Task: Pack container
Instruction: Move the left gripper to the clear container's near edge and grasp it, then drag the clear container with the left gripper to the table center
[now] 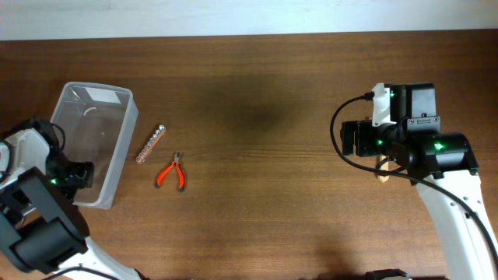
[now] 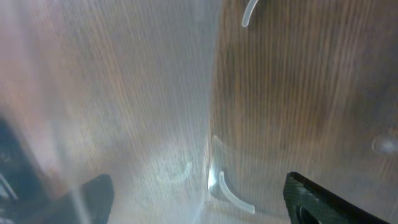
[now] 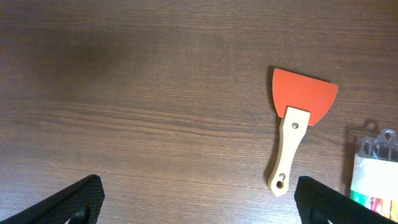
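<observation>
The container (image 1: 124, 138) is a large clear bin at the table's left, and it looks empty. My left gripper (image 1: 76, 175) is open at the bin's near end. In the left wrist view the container wall (image 2: 155, 112) runs between the fingers of the left gripper (image 2: 199, 202), and the left finger is blurred behind the plastic. My right gripper (image 1: 354, 140) is open and empty over the table at the right. In the right wrist view ahead of the right gripper (image 3: 199, 202) is a scraper (image 3: 297, 118) with a red blade and wooden handle.
Red-handled pliers (image 1: 173, 171) and a short strip of metal bits (image 1: 150, 145) lie just right of the container. A clear pack of coloured markers (image 3: 374, 171) lies right of the scraper. The scraper's handle (image 1: 382, 169) shows under the right arm in the overhead view.
</observation>
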Controlling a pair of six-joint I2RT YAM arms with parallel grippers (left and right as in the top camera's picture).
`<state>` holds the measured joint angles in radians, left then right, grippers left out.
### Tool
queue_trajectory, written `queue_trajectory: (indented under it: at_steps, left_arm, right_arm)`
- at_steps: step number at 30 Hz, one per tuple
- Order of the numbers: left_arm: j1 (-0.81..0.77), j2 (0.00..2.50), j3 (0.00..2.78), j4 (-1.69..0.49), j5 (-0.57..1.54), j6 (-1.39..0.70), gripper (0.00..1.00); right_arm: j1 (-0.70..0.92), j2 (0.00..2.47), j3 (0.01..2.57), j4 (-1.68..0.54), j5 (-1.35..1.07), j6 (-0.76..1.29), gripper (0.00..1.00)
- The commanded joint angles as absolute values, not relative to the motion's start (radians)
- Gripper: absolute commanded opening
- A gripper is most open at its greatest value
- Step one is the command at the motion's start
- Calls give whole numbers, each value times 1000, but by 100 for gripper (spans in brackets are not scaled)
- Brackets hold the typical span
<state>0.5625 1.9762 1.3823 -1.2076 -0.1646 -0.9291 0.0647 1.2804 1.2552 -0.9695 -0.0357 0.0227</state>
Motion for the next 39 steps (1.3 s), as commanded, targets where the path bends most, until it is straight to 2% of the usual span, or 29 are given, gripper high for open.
queue_trajectory:
  at_steps: [1,8,9,14,19,23,28,31,39]
  left_arm:
    - [566,1985,1388,-1202,-183,-942,89]
    - [566,1985,1393,-1176,-184,-861,89]
    - [566,1984,1393,-1173,-188,-850,84]
    - [566,1984,1393,-1159,-187,-827,73]
    - [566,1984,1393,-1159,-177,-828,50]
    - [566,1984,1393,-1159,-171,-828,41]
    - [566,1984,1393,-1158,-141,-829,37]
    - [566,1984,1393,-1159,-134,-829,30]
    - [566,1984,1393,-1159,-134,-828,29]
  right_arm:
    - [71,1282,1280,-969,-41,23,99]
    - [71,1282,1280,-969,-41,23,99]
    - [71,1282,1280,-969,-41,23,99]
    - [71,1282,1280,-969,-41,23,99]
    - [71,1282,1280,-969,-41,23,99]
    - [71,1282,1280,-969,-42,23,99]
    - [71,1282,1280,-969,-42,23,99]
    - [71,1282,1280,-969,-42,23,99]
    - [71,1282,1280,-969,-42,23,99]
